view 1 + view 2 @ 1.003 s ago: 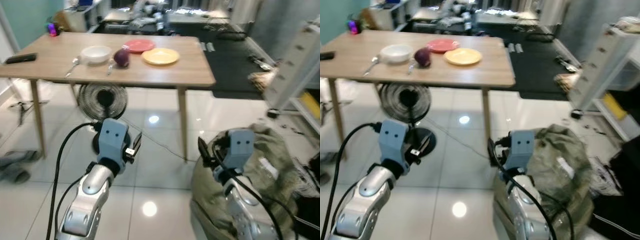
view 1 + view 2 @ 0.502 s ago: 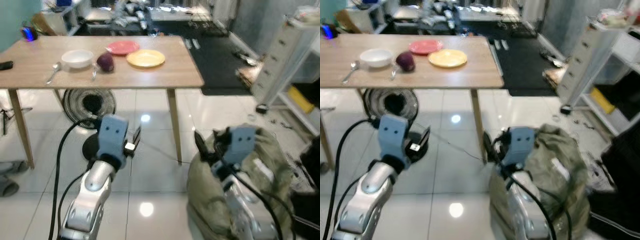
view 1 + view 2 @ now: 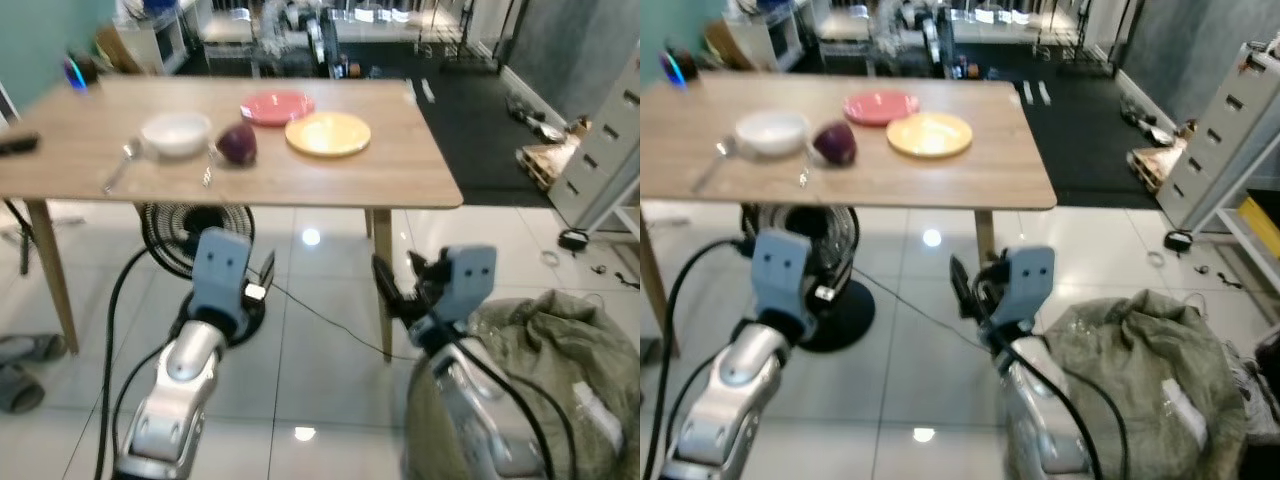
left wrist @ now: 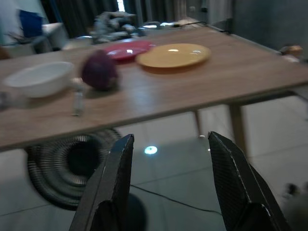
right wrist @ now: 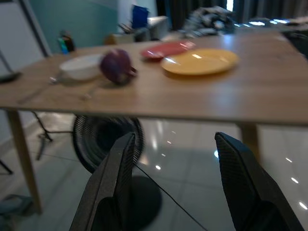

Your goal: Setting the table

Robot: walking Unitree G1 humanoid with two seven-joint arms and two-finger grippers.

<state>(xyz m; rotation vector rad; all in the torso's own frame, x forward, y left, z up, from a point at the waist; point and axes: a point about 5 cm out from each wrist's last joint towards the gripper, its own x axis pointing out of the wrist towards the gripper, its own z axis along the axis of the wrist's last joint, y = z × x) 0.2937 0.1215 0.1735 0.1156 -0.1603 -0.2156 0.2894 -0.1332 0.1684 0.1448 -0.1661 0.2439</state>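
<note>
Wooden table point(image 3: 330, 175) ahead carries yellow plate point(image 3: 327, 133), red plate point(image 3: 276, 105), white bowl point(image 3: 176, 133), purple onion-like ball point(image 3: 237, 144), spoon point(image 3: 118, 166) and a second utensil point(image 3: 208, 174), all bunched mid-table. Setting looks barely begun. Left end effector point(image 4: 171, 185) and right end effector point(image 5: 175, 187) both spread wide, empty, short of the table, touching nothing.

The left gripper point(image 4: 168, 185) has its jaws apart, with nothing between them, low in front of the surface point(image 4: 192, 84). On the wood lie a yellow plate point(image 4: 174, 54), a red plate point(image 4: 129, 49) just behind it, a purple onion point(image 4: 99, 72) (blurred, so the kind is uncertain) and a white bowl point(image 4: 39, 78). A small utensil point(image 4: 77, 98) lies beside the onion. Under the surface a fan point(image 4: 72, 166) stands on the glossy floor point(image 4: 178, 163).
</note>
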